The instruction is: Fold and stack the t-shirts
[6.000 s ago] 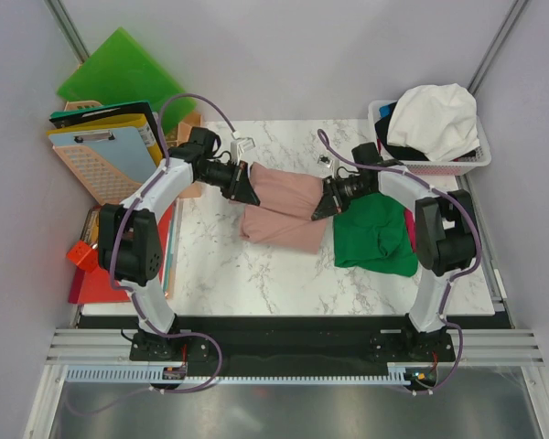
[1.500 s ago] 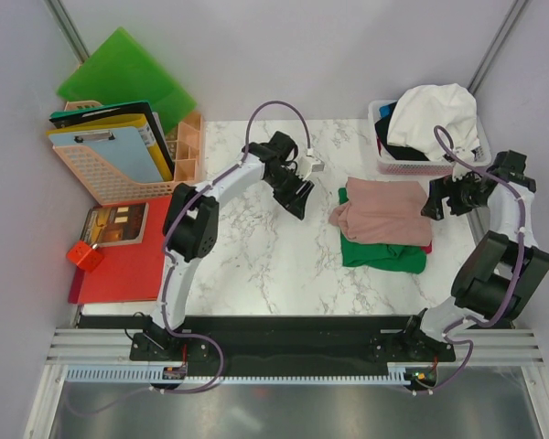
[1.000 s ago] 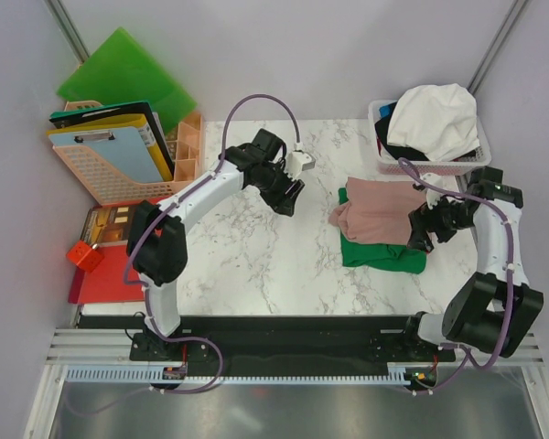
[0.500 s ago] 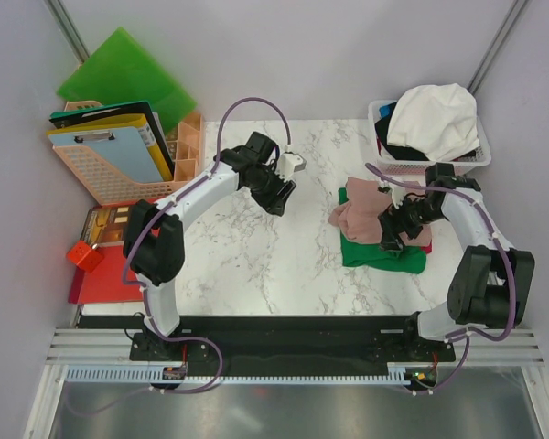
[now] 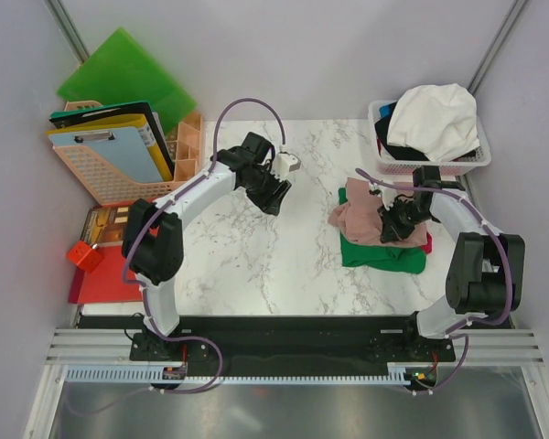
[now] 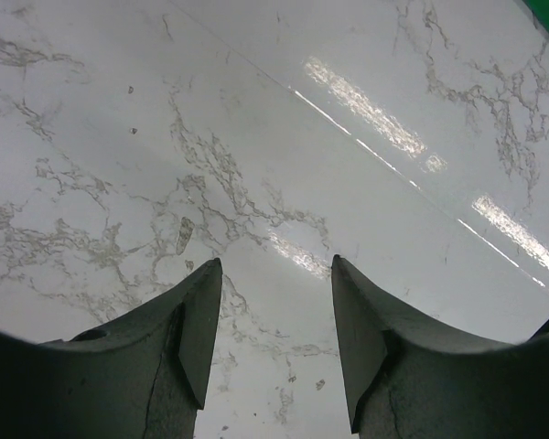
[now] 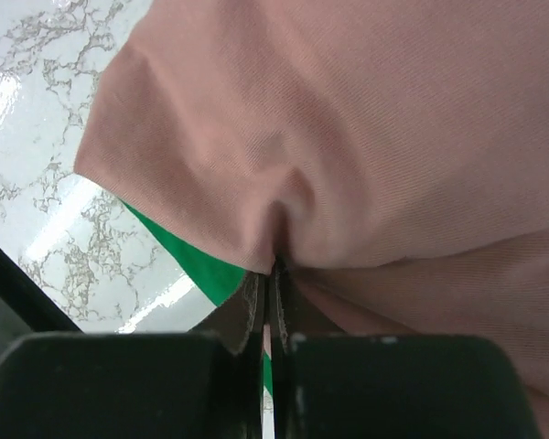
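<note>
Pink t-shirt (image 7: 348,137) edge, pinched in right pincer (image 7: 273,274)

Matt pink cloth t-shirt (image 7: 393,137) — glossy, smooth marble-veined tabletop (image 6: 256,137).

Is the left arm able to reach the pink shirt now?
Probably yes: the left gripper is open over bare table, nothing lies between it and the pink shirt, though the right gripper pinches that shirt.

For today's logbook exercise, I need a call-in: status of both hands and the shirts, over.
Left hand open, empty, over table. Right hand shut on edge of pink shirt. It lies on green shirt. Nothing in the way.
</note>
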Robot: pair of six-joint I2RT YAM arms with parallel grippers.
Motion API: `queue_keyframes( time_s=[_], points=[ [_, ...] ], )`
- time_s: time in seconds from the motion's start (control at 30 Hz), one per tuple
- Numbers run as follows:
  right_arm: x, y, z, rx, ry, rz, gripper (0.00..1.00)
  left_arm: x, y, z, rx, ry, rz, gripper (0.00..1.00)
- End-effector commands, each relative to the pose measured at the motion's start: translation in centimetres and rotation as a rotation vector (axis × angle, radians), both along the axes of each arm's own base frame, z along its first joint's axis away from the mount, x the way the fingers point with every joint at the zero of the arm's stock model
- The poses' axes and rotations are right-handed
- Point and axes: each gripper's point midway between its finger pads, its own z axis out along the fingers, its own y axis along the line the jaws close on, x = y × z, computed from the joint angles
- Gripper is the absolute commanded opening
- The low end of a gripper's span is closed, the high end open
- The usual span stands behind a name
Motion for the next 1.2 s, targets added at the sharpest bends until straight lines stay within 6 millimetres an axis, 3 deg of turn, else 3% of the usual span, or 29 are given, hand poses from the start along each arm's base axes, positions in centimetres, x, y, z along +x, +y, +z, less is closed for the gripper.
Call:
queue_keyframes(
  time_s=[0.0, 0.3, 0.83, 0.87, 0.93, 0.97, 1.1, 1.17],
  points=[
    [-0.3, 0.0, -0.2, -0.004, -0.005, -0.004, 0.0, 1.0, 0.0, 0.9, -0.015, -0.045, 0.0, 0.59],
    [-2.8, -0.2, 2.2, -0.032, -0.022, 0.054, 0.0, 1.6, -0.3, 0.2, -0.007, -0.034, 0.004, 0.59],
    [-9.1, -0.1, 3.0, -0.039, 0.066, 0.14, 0.03, 2.1, -0.1, -1.0, 0.026, -0.03, 0.008, 0.58],
    [-9.4, -0.2, 2.9, -0.047, 0.068, 0.142, 0.35, 2.1, -0.1, -1.1, 0.025, -0.028, 0.007, 0.59],
    [-9.6, -0.4, 2.7, -0.059, 0.073, 0.147, 0.8, 2.2, -0.2, -1.2, 0.024, -0.027, 0.007, 0.59],
    [-9.7, -0.5, 2.7, -0.065, 0.074, 0.145, 0.98, 2.1, -0.2, -1.3, 0.025, -0.022, 0.006, 0.59],
    [-9.7, -0.8, 3.4, -0.087, 0.058, 0.137, 0.98, 2.0, -0.1, -1.5, 0.032, -0.019, 0.001, 0.58],
    [-9.0, -1.0, 5.0, -0.103, -0.012, 0.131, 0.98, 1.8, 0.1, -1.6, 0.034, -0.013, 0.0, 0.58]
  ],
)
